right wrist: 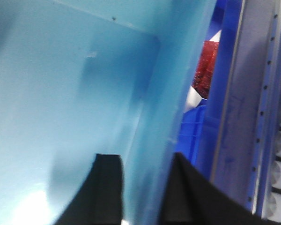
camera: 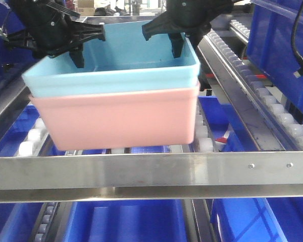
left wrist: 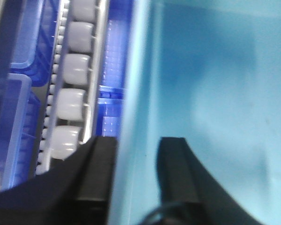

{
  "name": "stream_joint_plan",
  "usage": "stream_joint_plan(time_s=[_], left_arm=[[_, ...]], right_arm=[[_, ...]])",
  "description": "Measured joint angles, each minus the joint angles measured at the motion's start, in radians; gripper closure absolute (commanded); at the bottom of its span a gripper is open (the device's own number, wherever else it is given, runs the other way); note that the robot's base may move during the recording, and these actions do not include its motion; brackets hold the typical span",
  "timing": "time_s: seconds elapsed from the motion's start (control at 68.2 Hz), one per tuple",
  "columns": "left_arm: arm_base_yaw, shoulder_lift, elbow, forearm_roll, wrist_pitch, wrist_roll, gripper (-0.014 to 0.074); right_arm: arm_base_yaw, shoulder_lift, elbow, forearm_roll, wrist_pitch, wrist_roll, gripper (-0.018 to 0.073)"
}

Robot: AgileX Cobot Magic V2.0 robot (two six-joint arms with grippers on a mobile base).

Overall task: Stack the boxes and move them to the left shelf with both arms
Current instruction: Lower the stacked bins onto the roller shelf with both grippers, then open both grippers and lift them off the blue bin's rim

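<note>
The light blue box (camera: 116,75) sits nested inside the salmon pink box (camera: 116,123), and the stack is held over the left shelf behind its steel front bar (camera: 151,171). My left gripper (camera: 78,48) is shut on the stack's left wall. In the left wrist view the left gripper (left wrist: 136,140) has one finger inside the light blue box (left wrist: 215,93) and one outside. On the opposite wall my right gripper (camera: 184,38) is shut the same way, and the right wrist view shows the right gripper (right wrist: 145,157) straddling the light blue box (right wrist: 61,93). Whether the pink box touches the white rollers (camera: 33,136) is unclear.
Dark blue bins (camera: 126,219) fill the level below the bar, and another dark blue bin (camera: 283,45) stands at the right. A roller lane (camera: 272,106) slopes along the right side. A red item (right wrist: 206,65) lies in a bin beside the stack.
</note>
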Motion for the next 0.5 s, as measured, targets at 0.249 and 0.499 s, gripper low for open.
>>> stream_joint_plan(time_s=[0.249,0.499], left_arm=[[-0.015,0.000,0.000,0.000,-0.059,0.004,0.0059],[-0.019,-0.017,-0.002,0.001,-0.053,0.009,0.0059]], right_arm=[[0.011,0.001,-0.004,0.030,-0.016,-0.002,0.0028],[0.017,-0.008,-0.013,0.055,-0.001,-0.002,0.0028]])
